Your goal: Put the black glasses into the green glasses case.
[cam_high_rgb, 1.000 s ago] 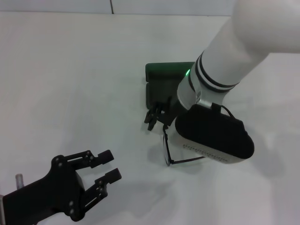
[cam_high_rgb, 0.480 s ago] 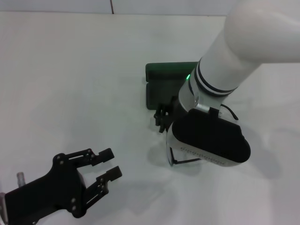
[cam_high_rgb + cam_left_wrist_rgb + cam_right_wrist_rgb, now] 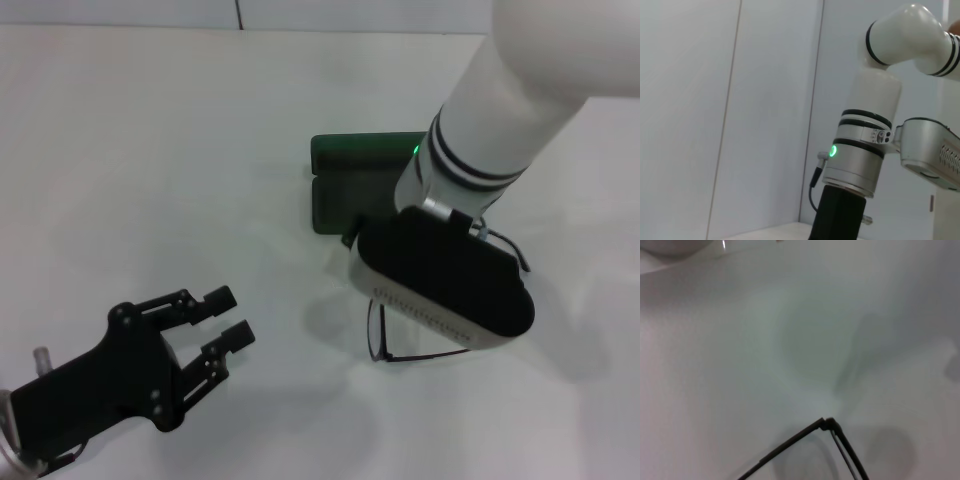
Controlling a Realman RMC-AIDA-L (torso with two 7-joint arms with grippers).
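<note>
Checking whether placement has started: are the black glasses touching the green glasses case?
Cannot tell. In the head view the right arm's wrist covers the space between the black glasses and the green glasses case.

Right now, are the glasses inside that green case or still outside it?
Outside. The black glasses show beneath the right arm, nearer the robot than the green glasses case.

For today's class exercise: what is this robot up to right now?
The right arm reaches over the glasses, which show partly beneath its wrist, near the green case on the white table. Its gripper is hidden, so a grasp can't be confirmed. The glasses are not in the case. The left gripper is idle, open, at the near left.
</note>
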